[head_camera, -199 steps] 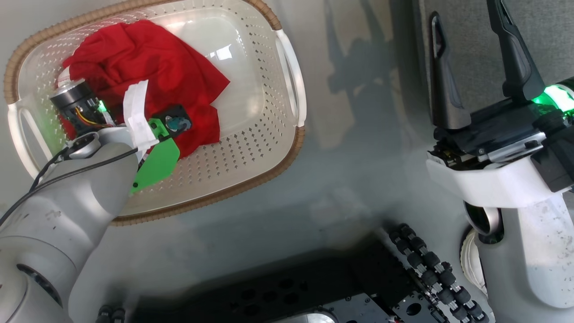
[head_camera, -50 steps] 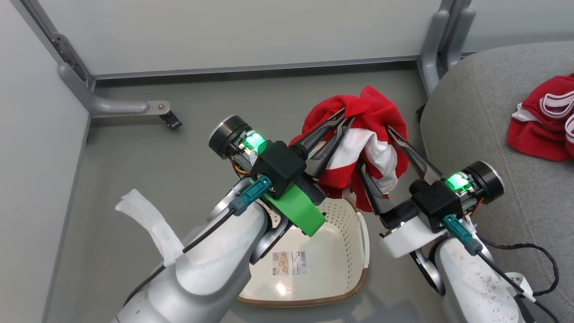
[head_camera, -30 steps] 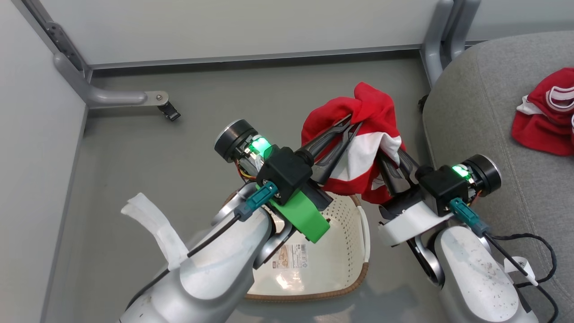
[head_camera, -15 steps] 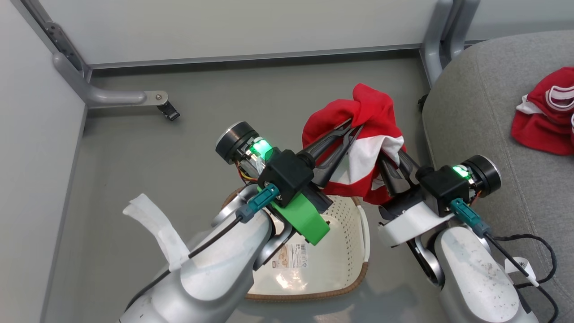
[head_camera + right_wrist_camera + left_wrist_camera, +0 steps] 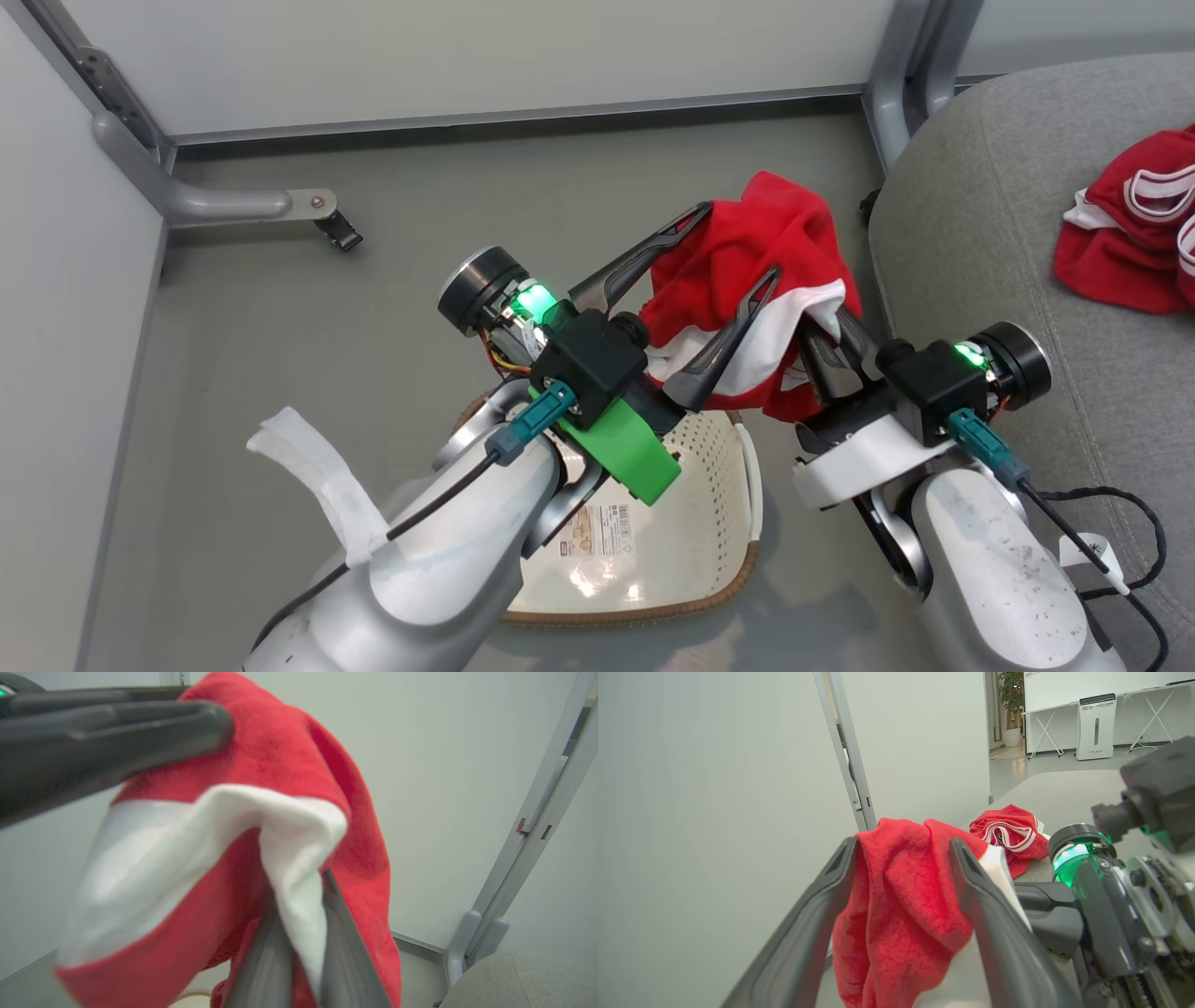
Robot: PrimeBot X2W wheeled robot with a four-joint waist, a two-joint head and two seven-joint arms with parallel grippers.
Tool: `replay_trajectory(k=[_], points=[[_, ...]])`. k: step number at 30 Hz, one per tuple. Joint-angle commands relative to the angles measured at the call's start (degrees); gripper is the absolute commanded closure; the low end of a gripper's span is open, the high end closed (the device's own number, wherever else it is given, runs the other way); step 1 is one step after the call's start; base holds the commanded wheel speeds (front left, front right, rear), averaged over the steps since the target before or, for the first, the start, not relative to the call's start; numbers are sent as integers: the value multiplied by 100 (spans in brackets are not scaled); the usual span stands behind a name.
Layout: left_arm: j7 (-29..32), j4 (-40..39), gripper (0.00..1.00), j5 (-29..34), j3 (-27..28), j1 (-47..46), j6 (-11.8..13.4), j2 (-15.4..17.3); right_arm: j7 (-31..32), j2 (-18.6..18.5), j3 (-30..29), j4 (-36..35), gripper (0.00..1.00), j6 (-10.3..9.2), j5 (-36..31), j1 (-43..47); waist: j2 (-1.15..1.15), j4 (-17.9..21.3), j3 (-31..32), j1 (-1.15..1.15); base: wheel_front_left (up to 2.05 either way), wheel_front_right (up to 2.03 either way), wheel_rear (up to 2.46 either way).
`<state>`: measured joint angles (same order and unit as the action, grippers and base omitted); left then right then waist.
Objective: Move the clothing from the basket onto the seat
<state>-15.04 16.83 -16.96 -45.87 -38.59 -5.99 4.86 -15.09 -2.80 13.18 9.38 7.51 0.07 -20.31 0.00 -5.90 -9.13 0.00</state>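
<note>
Below both your grippers sat the basket (image 5: 709, 523), with no cloth in the part that showed. Your left gripper (image 5: 739, 240) stood wide, its fingers either side of the red garment (image 5: 794, 224) without pinching it. Your right gripper (image 5: 829, 336) was clamped narrow on a white-trimmed fold, carrying the cloth. It looked light, soft and limp, likely to slip; a bunched fold seemed the surest hold. Beyond the right gripper lay the seat (image 5: 980, 233), bearing a second red garment (image 5: 1130, 243).
</note>
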Motion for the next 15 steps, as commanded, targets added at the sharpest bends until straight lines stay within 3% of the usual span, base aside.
replay_trajectory(k=[1,15], points=[[-19,-20,0,50,33,111,34,47,-11,-18,-56,-1,100,-4,39,77,0,39,-8,0,0,0,0],[-13,-33,0,144,94,297,23,332,-11,-17,-546,-166,100,-4,69,212,0,860,-317,0,0,0,0]])
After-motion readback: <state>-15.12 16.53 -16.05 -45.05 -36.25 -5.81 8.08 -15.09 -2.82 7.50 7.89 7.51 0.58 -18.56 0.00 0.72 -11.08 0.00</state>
